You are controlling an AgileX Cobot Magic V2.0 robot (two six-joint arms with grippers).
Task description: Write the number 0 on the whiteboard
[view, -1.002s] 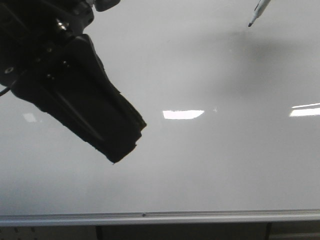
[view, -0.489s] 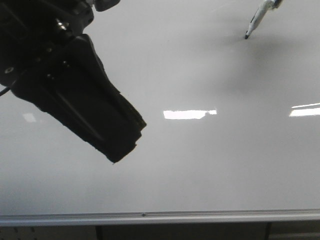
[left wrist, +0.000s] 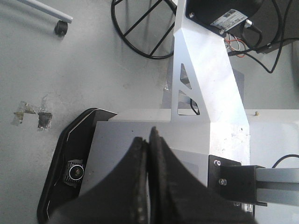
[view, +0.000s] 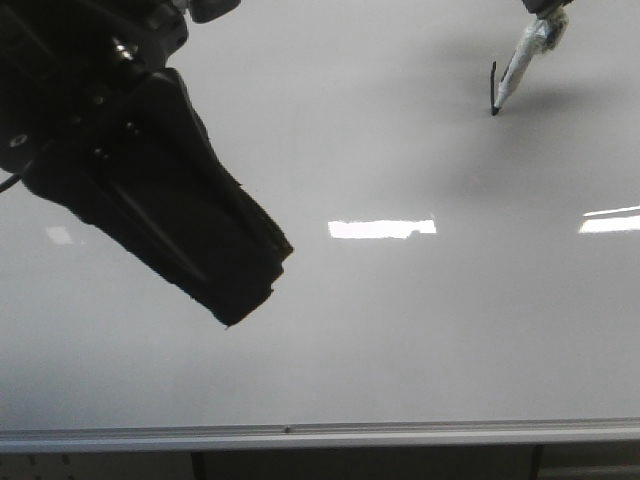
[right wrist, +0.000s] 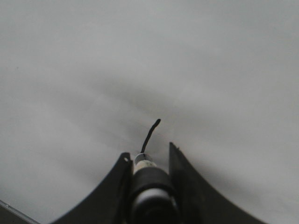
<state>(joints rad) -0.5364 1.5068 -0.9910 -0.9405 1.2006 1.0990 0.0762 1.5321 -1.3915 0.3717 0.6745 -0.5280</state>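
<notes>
The whiteboard (view: 400, 330) is glossy pale grey and fills the front view. My right gripper (right wrist: 148, 156) is shut on a white marker (right wrist: 147, 172), whose tip touches the board. In the front view the marker (view: 522, 60) comes in at the top right. A short thin black stroke (view: 493, 85) runs up from its tip and also shows in the right wrist view (right wrist: 150, 135). Of the number 0 only this stroke shows, with no closed loop. My left gripper (view: 250, 290) is shut and empty and hangs over the board's left side, with its jaws pressed together in the left wrist view (left wrist: 147, 137).
A silver tray rail (view: 320, 435) runs along the board's near edge. Bright light reflections (view: 382, 228) lie on the board's middle and right. The left wrist view shows the floor, black cables (left wrist: 140, 28) and the robot's metal frame (left wrist: 205, 70).
The marker has moved down the board toward the near edge, its tip touching down and leaving a short black stroke. The left arm has not moved.
</notes>
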